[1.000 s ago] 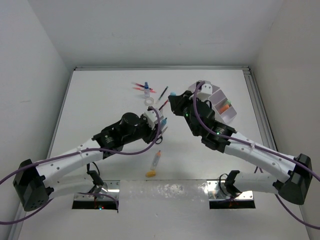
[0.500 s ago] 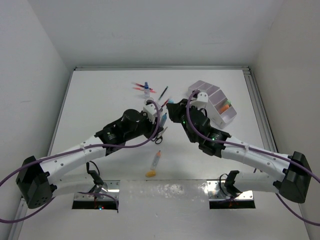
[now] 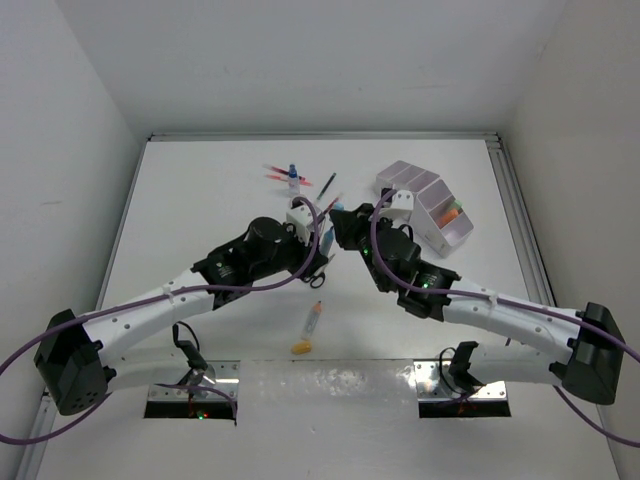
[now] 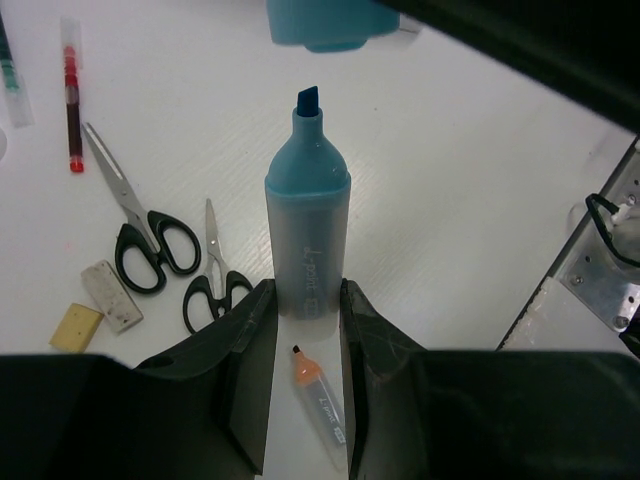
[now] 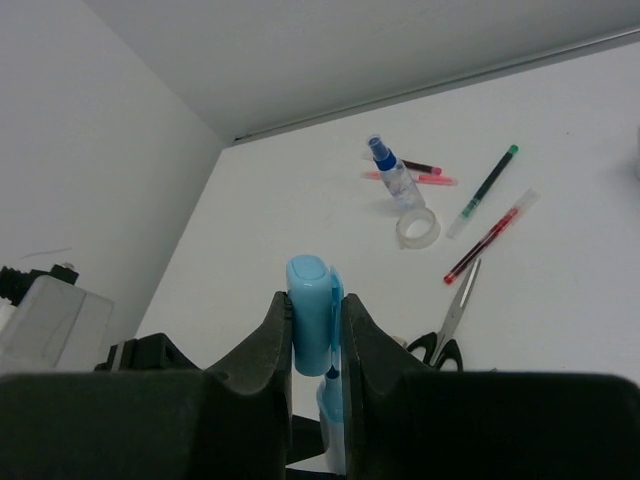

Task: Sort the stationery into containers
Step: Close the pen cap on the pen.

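My left gripper (image 4: 307,300) is shut on the barrel of an uncapped blue highlighter (image 4: 307,230), tip pointing away from it. Just beyond the tip is the blue cap (image 4: 330,25), a small gap apart. My right gripper (image 5: 316,305) is shut on that cap (image 5: 313,315), with the highlighter barrel (image 5: 332,405) right under it. In the top view the two grippers (image 3: 325,238) (image 3: 338,215) meet above mid-table. The white organiser (image 3: 430,205) stands at the right rear, something orange in one compartment.
An orange highlighter (image 4: 320,400) lies below the left fingers. Two black-handled scissors (image 4: 150,240) (image 4: 215,285) and two erasers (image 4: 112,295) (image 4: 75,327) lie to the left. Farther back are a blue-capped bottle (image 5: 390,170), a tape ring (image 5: 418,228), and green (image 5: 487,188) and red (image 5: 485,248) pens.
My right gripper has swung left and down with the cap, away from the organiser, towards the highlighter tip. The left gripper has only turned slightly to meet it.
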### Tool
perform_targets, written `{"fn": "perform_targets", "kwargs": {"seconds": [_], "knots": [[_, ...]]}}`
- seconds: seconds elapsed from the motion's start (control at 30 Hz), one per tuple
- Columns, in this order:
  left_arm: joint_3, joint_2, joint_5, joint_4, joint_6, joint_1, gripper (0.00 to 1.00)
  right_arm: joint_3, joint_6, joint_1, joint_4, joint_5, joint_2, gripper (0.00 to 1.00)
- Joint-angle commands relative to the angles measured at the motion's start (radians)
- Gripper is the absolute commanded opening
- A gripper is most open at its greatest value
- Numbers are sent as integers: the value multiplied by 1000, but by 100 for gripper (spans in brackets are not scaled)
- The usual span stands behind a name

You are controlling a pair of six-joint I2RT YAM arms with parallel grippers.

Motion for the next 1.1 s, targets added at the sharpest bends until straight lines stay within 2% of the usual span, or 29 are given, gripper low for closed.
{"fn": "perform_targets", "kwargs": {"seconds": [0.0,0.2,0.6,1.07], "knots": [[50,-3,11,37,-17,11,0,-20,-42,18,57,53,-22,0],[53,-5,17,46,-7,11,0,-29,-90,40,93,70,-6,0],[55,-6,26,81,-43,59,0,-63,-42,61,100,30,33,0],[61,-18,121,218,39,86,0,-135,-69,66,172,-24,52,0]]}}
